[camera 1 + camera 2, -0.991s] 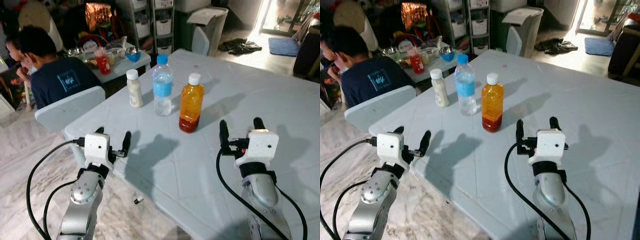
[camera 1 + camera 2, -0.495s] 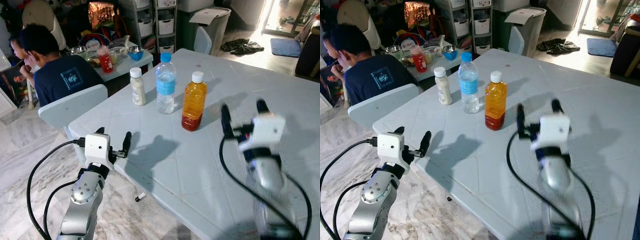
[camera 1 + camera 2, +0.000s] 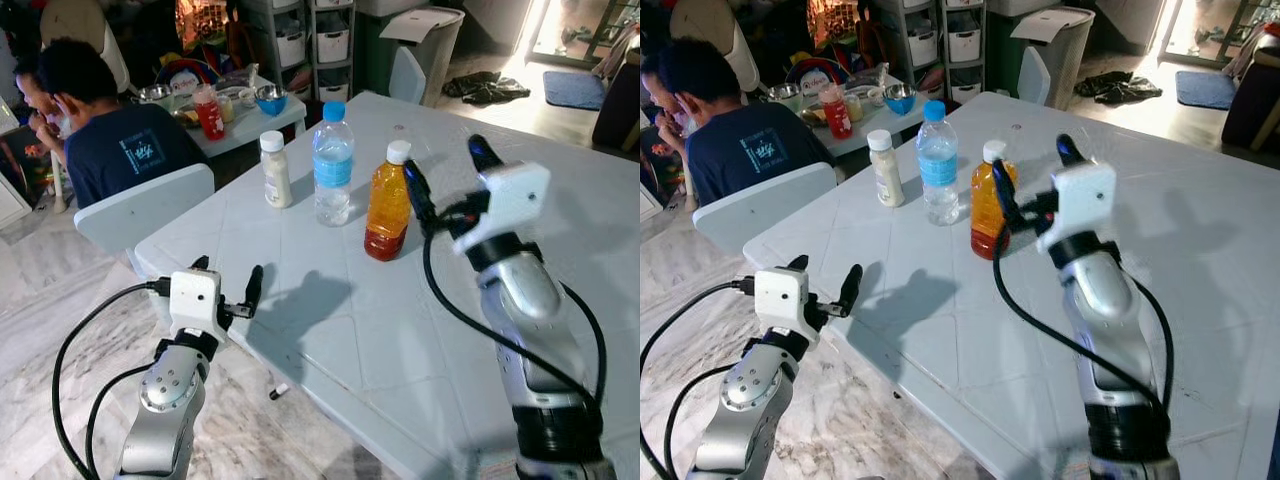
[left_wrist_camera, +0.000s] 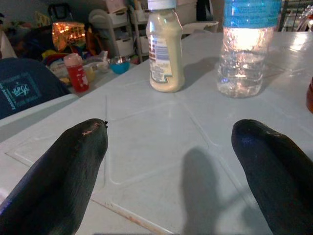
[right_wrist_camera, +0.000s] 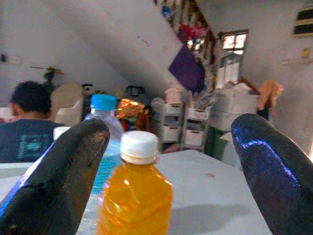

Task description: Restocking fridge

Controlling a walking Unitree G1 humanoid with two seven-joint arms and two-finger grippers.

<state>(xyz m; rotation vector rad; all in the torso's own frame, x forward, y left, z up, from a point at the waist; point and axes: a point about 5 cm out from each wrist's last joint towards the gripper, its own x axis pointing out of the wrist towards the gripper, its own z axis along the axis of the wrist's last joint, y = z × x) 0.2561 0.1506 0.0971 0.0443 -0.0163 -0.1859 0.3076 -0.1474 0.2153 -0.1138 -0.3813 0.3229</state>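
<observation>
Three bottles stand in a row on the white table point(image 3: 400, 330): a small cream-coloured bottle point(image 3: 275, 170), a clear water bottle point(image 3: 332, 164) with a blue cap and label, and an orange juice bottle point(image 3: 386, 202) with a white cap. My right gripper point(image 3: 445, 175) is raised above the table just right of the juice bottle, open, with the bottle point(image 5: 134, 196) showing between its fingers. My left gripper point(image 3: 225, 275) hovers open at the table's near left corner, pointing toward the cream bottle point(image 4: 165, 46) and water bottle point(image 4: 249, 46).
A person in a dark shirt point(image 3: 110, 140) sits at a white chair point(image 3: 140, 210) beside the table's left corner. Behind is a small table with a red bottle point(image 3: 209, 112) and bowls. Drawer units and a bin point(image 3: 425, 40) stand at the back.
My right gripper has risen and swung left toward the orange juice bottle, from low over the table to beside the bottle's neck. The left arm has stayed put.
</observation>
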